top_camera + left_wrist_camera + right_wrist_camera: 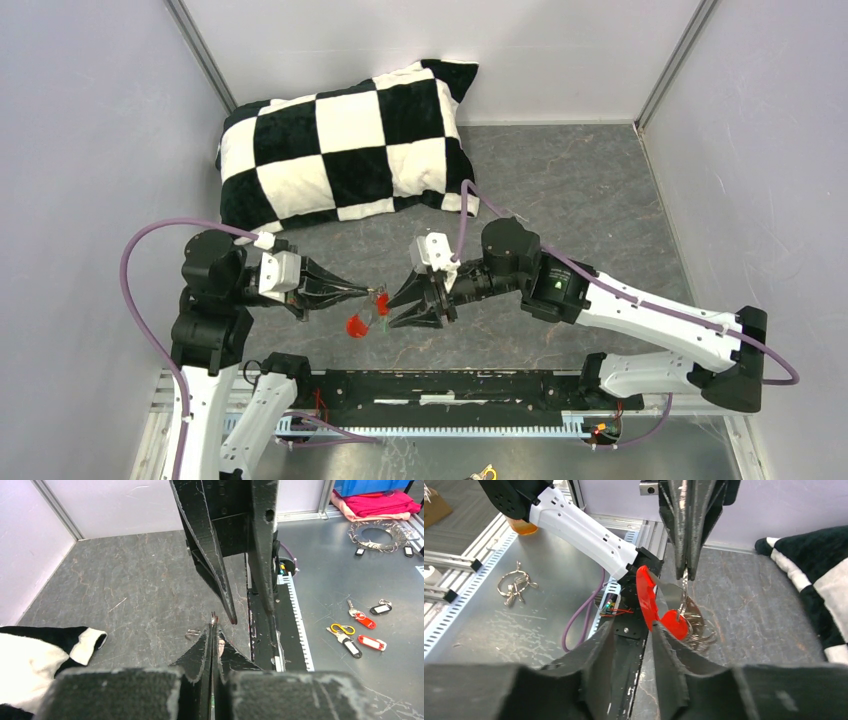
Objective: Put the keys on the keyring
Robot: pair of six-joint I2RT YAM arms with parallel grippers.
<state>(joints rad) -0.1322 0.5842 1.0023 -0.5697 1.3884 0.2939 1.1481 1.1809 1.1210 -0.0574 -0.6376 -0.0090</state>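
Over the near middle of the grey stone-patterned table (560,190), the left gripper (370,292) pinches the thin silvery keyring (644,594), its curved red fob dangling, while the right gripper (393,310), just right of it, stands parted and grips nothing.

robot lab cell — blank panel walls (80,150), aluminium corner posts (205,55), slotted metal bench (499,625)

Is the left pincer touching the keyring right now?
Touching. The right wrist view shows the left pincer shut on the thin silvery loop of the keyring, which hangs from its tips.
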